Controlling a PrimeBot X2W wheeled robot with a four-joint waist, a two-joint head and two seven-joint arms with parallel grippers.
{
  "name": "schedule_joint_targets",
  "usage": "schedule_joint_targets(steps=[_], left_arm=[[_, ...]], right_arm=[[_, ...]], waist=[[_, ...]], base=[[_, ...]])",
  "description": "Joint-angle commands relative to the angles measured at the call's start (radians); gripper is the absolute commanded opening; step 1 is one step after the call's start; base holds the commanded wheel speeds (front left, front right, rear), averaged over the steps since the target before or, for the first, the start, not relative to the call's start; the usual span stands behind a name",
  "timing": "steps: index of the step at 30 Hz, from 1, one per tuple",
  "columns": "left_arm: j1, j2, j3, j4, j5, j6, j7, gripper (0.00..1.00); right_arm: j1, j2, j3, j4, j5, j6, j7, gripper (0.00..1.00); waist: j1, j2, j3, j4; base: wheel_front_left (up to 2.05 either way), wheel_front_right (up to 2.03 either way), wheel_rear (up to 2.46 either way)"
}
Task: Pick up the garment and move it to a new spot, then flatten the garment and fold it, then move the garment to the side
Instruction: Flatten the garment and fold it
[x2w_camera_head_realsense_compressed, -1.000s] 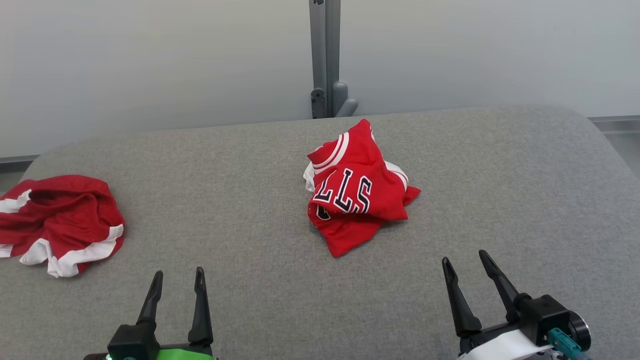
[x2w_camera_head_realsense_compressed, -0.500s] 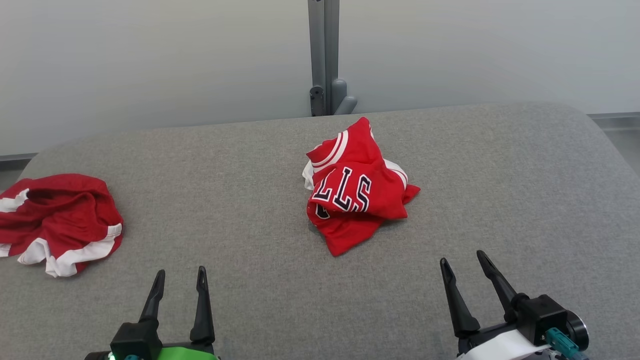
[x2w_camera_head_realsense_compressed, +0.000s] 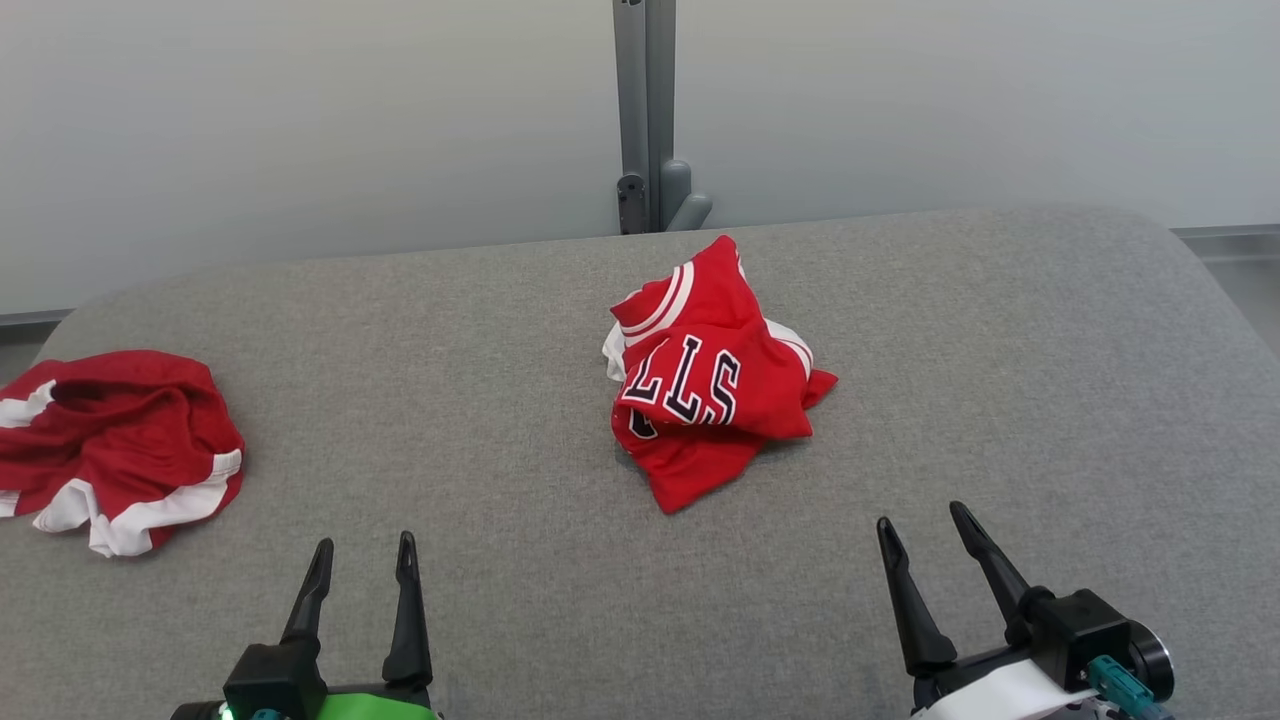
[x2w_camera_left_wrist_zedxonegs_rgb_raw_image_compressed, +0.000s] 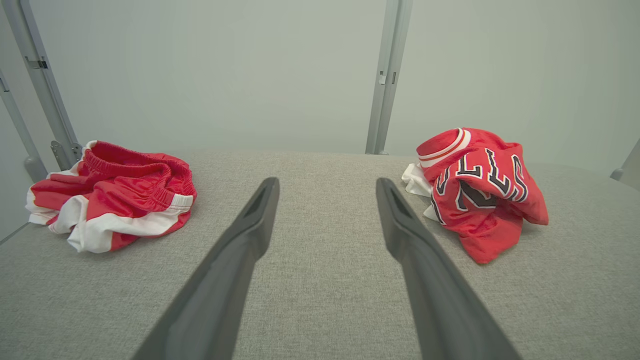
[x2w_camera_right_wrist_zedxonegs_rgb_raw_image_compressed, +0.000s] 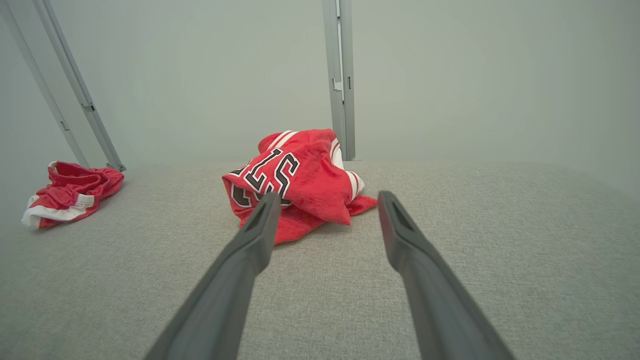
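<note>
- Garment (x2w_camera_head_realsense_compressed: 715, 385): a crumpled red jersey heaped on the grey table (x2w_camera_head_realsense_compressed: 460, 330), toward its far edge.
- Step in hand, I judge: the first pick-up, not yet begun.
- Left gripper (x2w_camera_head_realsense_compressed: 364, 541) and right gripper (x2w_camera_head_realsense_compressed: 920, 514) hover over the near side, fingers spread, holding nothing.
- The jersey lies ahead between them, nearer the right, well apart from both.
- Next: reach forward and pinch a raised fold; whether that fold is collar or hem is hard to tell.

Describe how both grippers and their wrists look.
Each gripper has two long, dark, tapering fingers on a black block. The left gripper sits on a bright green band; the right gripper has a white wrap and a teal connector.
</note>
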Motion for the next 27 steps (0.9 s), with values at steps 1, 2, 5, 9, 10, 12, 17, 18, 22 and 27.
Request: schedule_joint_targets(steps=[1, 2, 5, 9, 10, 12, 17, 18, 22, 27], left_arm=[[-0.016, 0.0, 0.0, 0.001, 0.005, 0.007, -0.004, 1.0], [-0.016, 0.0, 0.0, 0.001, 0.004, 0.008, -0.004, 1.0], [-0.021, 0.0, -0.001, 0.006, 0.01, 0.005, -0.004, 1.0], [-0.053, 0.0, -0.008, 0.025, 0.038, -0.007, -0.004, 1.0], [-0.064, 0.0, -0.01, 0.032, 0.045, -0.009, -0.004, 1.0], [-0.093, 0.0, -0.014, 0.052, 0.046, -0.016, -0.004, 1.0], [-0.184, 0.0, -0.034, 0.137, 0.056, -0.036, -0.004, 1.0], [-0.222, 0.0, -0.043, 0.172, 0.067, -0.042, -0.004, 1.0], [-0.329, 0.001, -0.049, 0.257, 0.089, -0.042, -0.004, 1.0], [-0.491, 0.016, -0.042, 0.341, 0.119, -0.047, -0.004, 1.0]], right_arm=[[-0.005, -0.002, 0.002, 0.004, 0.003, -0.001, 0.0, 1.0], [-0.006, -0.002, 0.004, 0.004, 0.003, -0.001, 0.0, 1.0], [-0.01, -0.002, 0.009, 0.004, 0.004, -0.001, 0.0, 1.0], [-0.02, -0.002, 0.014, 0.001, 0.005, -0.001, 0.0, 1.0], [-0.021, -0.002, 0.015, 0.0, 0.003, -0.001, 0.0, 1.0], [-0.027, -0.002, 0.017, -0.001, 0.001, -0.001, 0.0, 1.0], [-0.045, -0.002, 0.02, -0.001, -0.005, -0.001, 0.0, 1.0], [-0.048, -0.002, 0.019, 0.001, -0.006, -0.001, 0.0, 1.0], [-0.075, -0.001, 0.012, -0.011, -0.004, -0.001, 0.0, 1.0], [-0.122, -0.001, 0.02, -0.026, 0.001, -0.001, 0.0, 1.0]], waist=[[0.0, 0.0, 0.0, -0.001], [0.0, 0.0, 0.0, -0.002], [0.0, 0.0, 0.004, -0.009], [0.0, 0.0, 0.019, -0.027], [0.0, 0.0, 0.024, -0.033], [0.0, 0.0, 0.036, -0.047], [0.0, 0.0, 0.077, -0.088], [0.0, 0.0, 0.094, -0.103], [0.0, 0.0, 0.155, -0.128], [0.0, 0.0, 0.254, -0.15]], base=[[0.0, 0.0, 0.0], [0.0, 0.0, 0.0], [0.0, 0.0, 0.0], [0.0, 0.0, 0.0], [0.0, 0.0, 0.0], [0.0, 0.0, 0.0], [0.0, 0.0, 0.0], [0.0, 0.0, 0.0], [0.0, 0.0, 0.0], [0.0, 0.0, 0.0]])
